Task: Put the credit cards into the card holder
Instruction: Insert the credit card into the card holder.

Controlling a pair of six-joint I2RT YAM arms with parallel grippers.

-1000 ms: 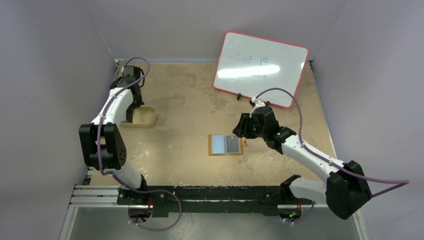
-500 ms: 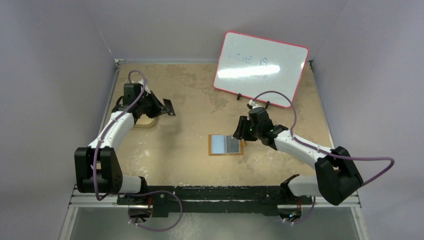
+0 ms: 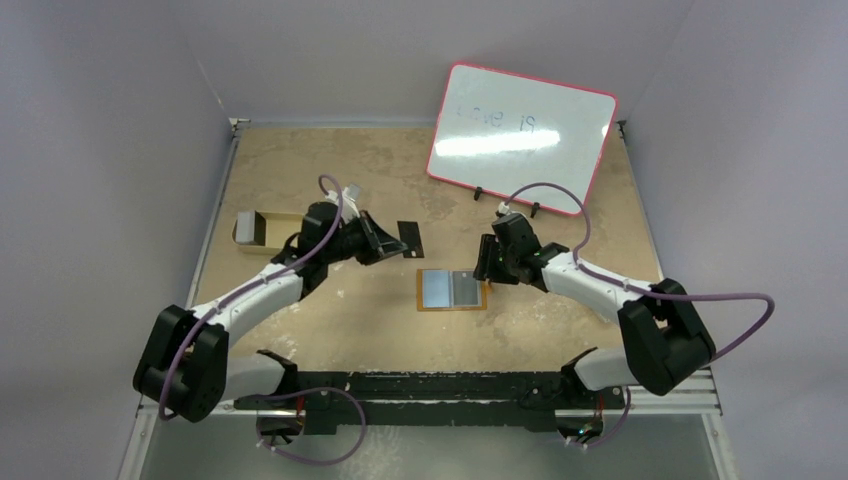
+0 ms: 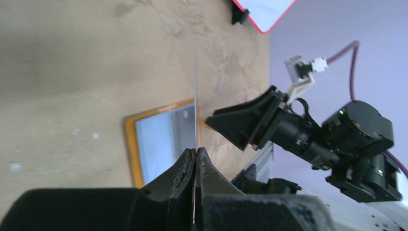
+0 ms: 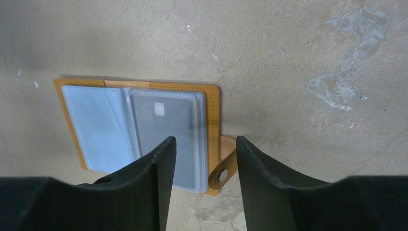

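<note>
The card holder (image 3: 452, 290) lies open on the table, orange-brown with clear sleeves. A grey card (image 5: 166, 130) sits in its right sleeve; the left sleeve looks pale blue. My left gripper (image 3: 392, 245) is shut on a credit card (image 3: 410, 238) and holds it in the air just up-left of the holder. In the left wrist view the card (image 4: 196, 103) shows edge-on above the holder (image 4: 154, 144). My right gripper (image 3: 486, 266) is open and empty at the holder's right edge, its jaws either side of the snap tab (image 5: 222, 171).
A beige shallow tray (image 3: 280, 222) with a grey block (image 3: 249, 229) stands at the left. A pink-framed whiteboard (image 3: 520, 135) leans at the back right. The right gripper (image 4: 240, 125) shows in the left wrist view beyond the holder.
My left arm has swung from the tray at the left to the middle, carrying the card. My right gripper has shifted slightly toward the holder's right edge.
</note>
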